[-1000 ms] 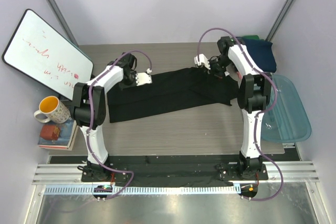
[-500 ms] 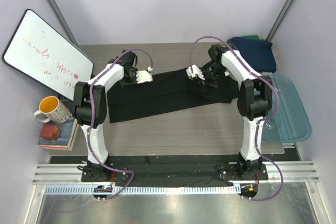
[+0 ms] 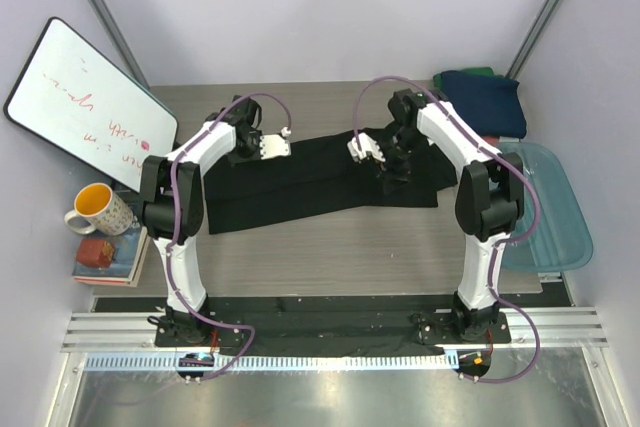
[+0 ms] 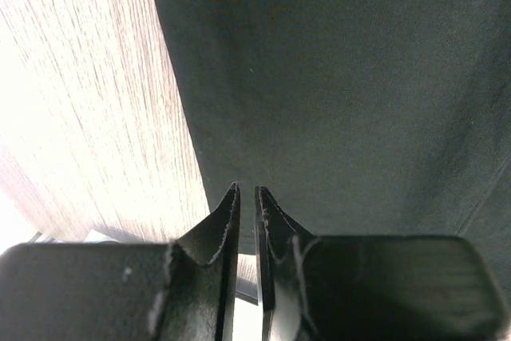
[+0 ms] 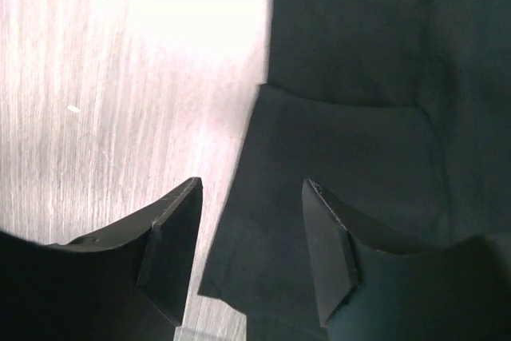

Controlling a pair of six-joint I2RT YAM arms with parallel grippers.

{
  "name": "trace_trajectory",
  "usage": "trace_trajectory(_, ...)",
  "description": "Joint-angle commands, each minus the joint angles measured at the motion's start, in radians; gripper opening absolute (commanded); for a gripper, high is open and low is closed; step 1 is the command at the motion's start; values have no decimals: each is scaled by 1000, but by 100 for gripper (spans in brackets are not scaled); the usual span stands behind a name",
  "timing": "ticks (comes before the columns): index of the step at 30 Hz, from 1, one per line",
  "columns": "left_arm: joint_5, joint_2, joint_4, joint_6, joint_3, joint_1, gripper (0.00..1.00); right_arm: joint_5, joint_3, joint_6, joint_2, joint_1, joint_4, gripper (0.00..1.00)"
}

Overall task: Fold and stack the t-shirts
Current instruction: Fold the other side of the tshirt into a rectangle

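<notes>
The black t-shirt (image 3: 300, 187) lay spread flat on the tabletop (image 3: 330, 247), between the two arms. It showed as plain dark, matte cloth with a few shallow creases. At its right end the cloth was doubled over. The right wrist view showed a straight-edged flap lying on top of the layer beneath, with one corner close to the bare wood.

The shirt formed a long band, much wider than deep. Its long axis ran left to right across the tabletop on a slight slant, with the left end nearer the arm bases and the right end farther from them.

The left claw (image 3: 272, 147) sat at the shirt's far edge, toward the left end. It was clenched to a thin slit with its tips right at the hem. Whether any cloth was caught in that slit could not be told.

The right claw (image 3: 362, 150) hung over the near edge, right of the middle, with its jaws spread apart and grasping nothing. One finger was above the wood and the other above the cloth.

A navy t-shirt (image 3: 487, 102) sat bundled in the far right corner, well apart, with a bit of a green one (image 3: 482, 72) showing behind it.
</notes>
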Motion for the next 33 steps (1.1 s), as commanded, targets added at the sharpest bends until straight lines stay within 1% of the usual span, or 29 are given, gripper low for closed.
trace_trajectory(1, 46, -13, 35, 10, -1, -3, 13, -1, 107, 140, 19, -27, -14, 54)
trace_trajectory(2, 44, -11, 42, 3, -1, -3, 13, 11, 113, 227, 26, -36, 43, 48)
trace_trajectory(3, 37, -8, 57, 0, -2, -3, 12, 17, 127, 259, 36, -58, 153, 42)
trace_trajectory(4, 33, -5, 63, -2, -4, -3, 12, 57, 131, 298, 62, -67, 221, 22)
trace_trajectory(5, 3, -1, 72, -3, -5, -3, 11, 80, 137, 383, 81, -76, 291, 15)
trace_trajectory(6, -6, 2, 89, -5, -12, -5, 11, 100, 174, 393, 99, -95, 372, 11)
trace_trajectory(7, -26, 5, 95, -7, -15, -2, 11, 114, 205, 398, 130, -104, 388, 2)
trace_trajectory(8, -32, 8, 100, -8, -18, 0, 10, 126, 235, 434, 185, -112, 428, 1)
trace_trajectory(9, -36, 12, 104, -10, -21, 1, 10, 137, 304, 447, 222, -118, 439, 1)
trace_trajectory(10, -40, 16, 109, -8, -19, 3, 0, 146, 341, 451, 251, -130, 442, 1)
trace_trajectory(11, -54, 18, 111, -10, -19, 4, 0, 163, 375, 460, 307, -135, 450, 1)
trace_trajectory(12, -57, 21, 112, -14, -15, 6, 0, 166, 427, 480, 331, -138, 474, 1)
trace_trajectory(14, -72, 27, 123, -23, -13, 17, 0, 189, 455, 493, 366, -149, 506, 1)
trace_trajectory(17, -80, 38, 131, -40, -7, 32, 0, 213, 457, 496, 394, -155, 594, 1)
trace_trajectory(23, -102, 73, 154, -62, -5, 63, 0, 232, 438, 502, 412, -170, 648, 1)
trace_trajectory(26, -138, 99, 200, -77, -7, 72, 0, 220, 435, 529, 409, -185, 683, 1)
trace_trajectory(33, -148, 140, 198, -92, 2, 87, 0, 229, 444, 565, 380, -204, 761, 1)
